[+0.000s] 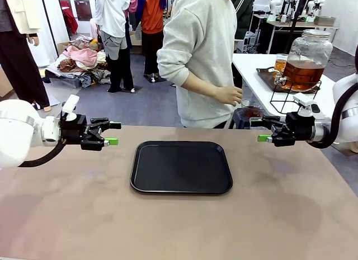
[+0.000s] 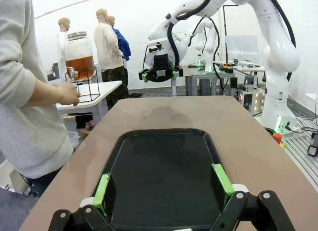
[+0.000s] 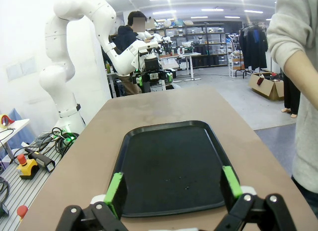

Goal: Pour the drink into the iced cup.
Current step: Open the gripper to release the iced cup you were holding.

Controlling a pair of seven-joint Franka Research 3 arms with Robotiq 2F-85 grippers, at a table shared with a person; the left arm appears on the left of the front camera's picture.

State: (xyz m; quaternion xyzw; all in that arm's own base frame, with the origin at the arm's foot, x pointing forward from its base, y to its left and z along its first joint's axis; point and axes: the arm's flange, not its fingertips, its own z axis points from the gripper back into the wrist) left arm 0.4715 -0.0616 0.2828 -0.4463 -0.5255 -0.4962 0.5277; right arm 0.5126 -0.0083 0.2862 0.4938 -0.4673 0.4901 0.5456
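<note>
The drink (image 1: 302, 74) is amber liquid in a large glass dispenser jar (image 1: 307, 50) with a metal lid, on a wire stand on the white side table at the far right. The left wrist view shows the jar (image 2: 79, 52) too. The iced cup is out of view or hidden. A person's hand (image 1: 229, 95) is by a clear container behind the table. My left gripper (image 1: 113, 133) hovers open left of the black tray (image 1: 182, 188), nothing between its fingers. My right gripper (image 1: 260, 130) hovers open right of the tray, also empty.
The tray lies bare at the middle of the brown table. Each wrist view looks across the tray (image 2: 161, 166) (image 3: 169, 161) at the opposite gripper (image 2: 159, 74) (image 3: 151, 77). A glass of amber liquid (image 1: 279, 63) stands by the jar. The person stands at the far edge.
</note>
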